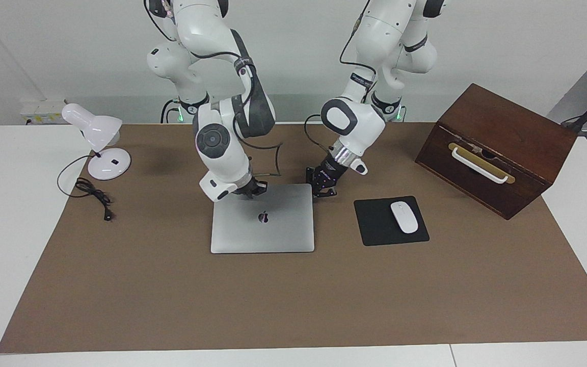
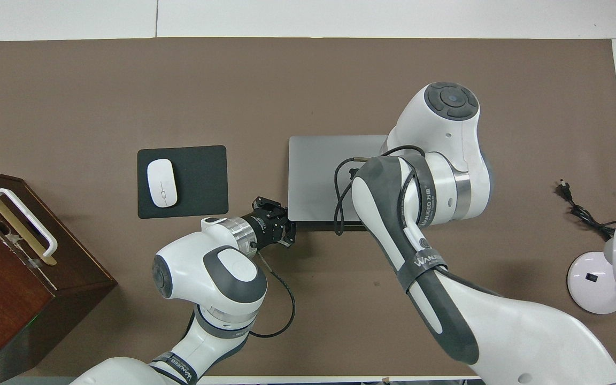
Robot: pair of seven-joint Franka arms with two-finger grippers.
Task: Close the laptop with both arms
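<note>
Two arms over a brown mat (image 1: 293,306) on the table. Wooden box (image 1: 497,148) at the left arm's end. Laptop (image 1: 263,219) lies mid-mat, lid partly open, logo up. Black mouse pad (image 1: 375,229) beside it toward the left arm's end, white mouse (image 1: 404,217) on it. White desk lamp (image 1: 101,142) at the right arm's end. Right gripper (image 1: 254,189) at the laptop's robot-side edge, left gripper (image 1: 324,187) at that edge's corner; left fingers shut, right finger opening: cannot tell, neither visibly holding anything.

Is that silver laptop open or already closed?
Partly open. The laptop has its logo lid tilted up off its base and no screen or keys showing. The left gripper and right gripper sit at its robot-side edge.
</note>
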